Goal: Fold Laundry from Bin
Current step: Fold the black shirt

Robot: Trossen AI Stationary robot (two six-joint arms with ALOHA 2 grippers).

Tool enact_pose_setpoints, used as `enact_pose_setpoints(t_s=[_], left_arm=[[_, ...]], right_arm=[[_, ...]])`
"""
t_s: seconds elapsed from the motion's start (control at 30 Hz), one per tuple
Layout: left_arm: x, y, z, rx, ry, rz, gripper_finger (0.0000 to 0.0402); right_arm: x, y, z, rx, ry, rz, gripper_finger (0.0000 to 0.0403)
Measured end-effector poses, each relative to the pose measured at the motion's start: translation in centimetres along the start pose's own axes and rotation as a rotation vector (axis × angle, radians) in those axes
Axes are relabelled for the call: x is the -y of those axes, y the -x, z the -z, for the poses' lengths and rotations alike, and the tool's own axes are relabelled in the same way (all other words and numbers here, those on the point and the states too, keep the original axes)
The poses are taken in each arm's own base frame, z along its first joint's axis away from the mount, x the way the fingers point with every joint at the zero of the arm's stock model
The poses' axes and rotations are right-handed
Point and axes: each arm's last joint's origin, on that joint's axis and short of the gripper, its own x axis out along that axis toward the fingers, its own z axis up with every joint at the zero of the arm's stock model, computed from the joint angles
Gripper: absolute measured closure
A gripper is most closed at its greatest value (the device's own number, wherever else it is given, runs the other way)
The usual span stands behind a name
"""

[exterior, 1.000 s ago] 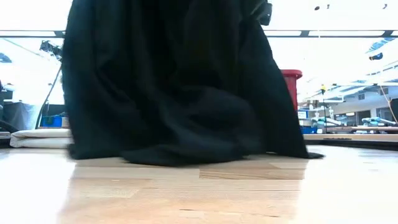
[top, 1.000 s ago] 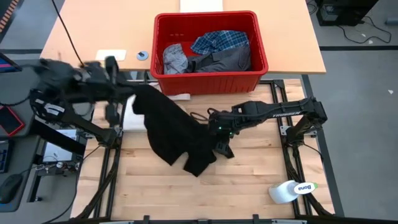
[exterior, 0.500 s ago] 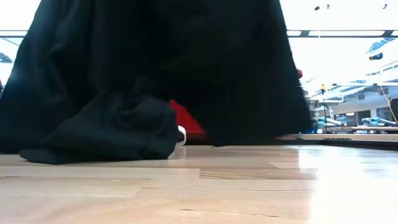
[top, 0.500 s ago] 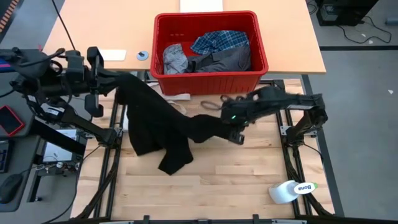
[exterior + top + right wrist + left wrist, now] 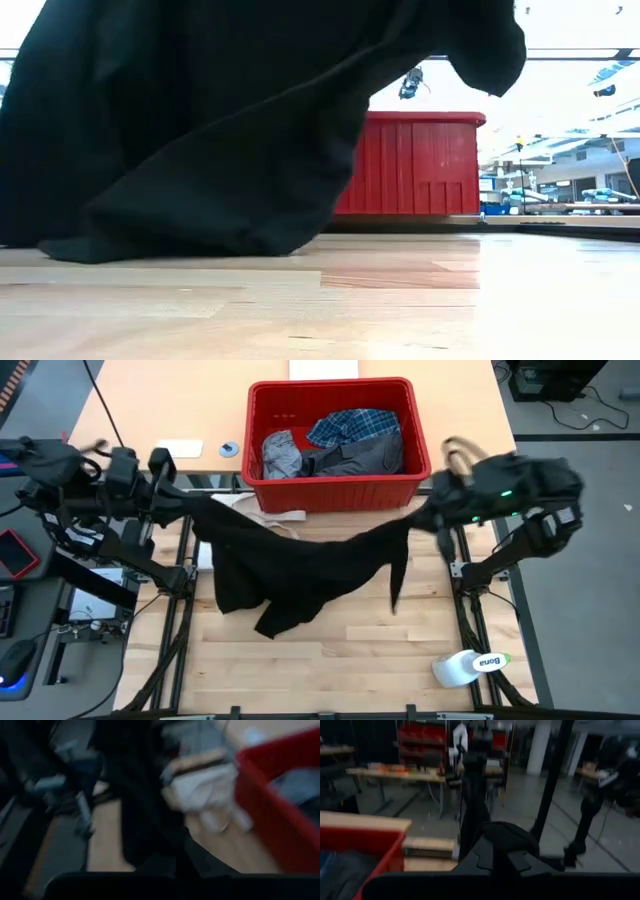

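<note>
While the black garment (image 5: pixel 300 565) hangs stretched between both arms, its long axis runs side to side across the table (image 5: pixel 330 660), just in front of the red bin (image 5: pixel 338 485). The left gripper (image 5: pixel 178 508) pinches one end, the right gripper (image 5: pixel 432 512) pinches the other, and the middle sags until its lower folds rest on the wood nearer the left arm. Other laundry (image 5: pixel 340 445) sits in the bin. Spreading it flat likely means lowering both ends together.

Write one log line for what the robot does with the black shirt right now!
left gripper: shut on black garment | right gripper: shut on black garment | garment: stretched between them, lower part on table
</note>
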Motion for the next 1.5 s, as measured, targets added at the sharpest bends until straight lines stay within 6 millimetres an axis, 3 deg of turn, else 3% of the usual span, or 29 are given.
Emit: enact_pose_setpoints(t_s=[0.33,0.53,0.67,0.8,0.97,1.03,1.13,1.33,1.4,1.5], left_arm=[[-0.1,1.2,-3.3,0.346,-0.047,-0.062,0.0392],[-0.9,2.4,-3.7,0.376,-0.070,-0.269,0.0392],[-1.3,2.1,-3.3,0.322,-0.120,-0.419,0.0392],[-1.6,0.4,-3.2,0.264,-0.248,-0.581,0.0392],[-2.4,-0.2,-3.9,0.286,-0.341,-0.719,0.0392],[-2.8,0.0,-4.3,0.298,-0.389,-0.775,0.0392],[-3.2,-1.1,-4.5,0.281,-0.501,-0.810,0.0392],[-4.6,-5.1,-4.0,0.158,-0.709,-0.868,0.0392],[-4.9,-6.3,-3.7,0.119,-0.727,-0.872,0.0392],[-4.9,-6.3,-3.7,0.151,-0.671,-0.866,0.0392]], right_arm=[[1.6,6.3,0.4,0.242,0.075,0.117,0.0394],[2.9,8.6,0.4,0.385,0.033,0.436,0.0394],[3.2,8.5,-0.5,0.429,0.124,0.609,0.0393],[3.7,8.2,-1.7,0.450,0.174,0.835,0.0393],[4.2,8.3,-3.3,0.458,0.236,1.074,0.0393],[4.3,8.2,-4.0,0.470,0.272,1.102,0.0393],[4.3,7.7,-5.2,0.477,0.377,1.118,0.0392],[4.5,6.8,-6.8,0.488,0.521,1.166,0.0392],[4.5,6.7,-6.8,0.488,0.539,1.152,0.0392],[4.3,6.8,-6.1,0.481,0.512,1.094,0.0392]])
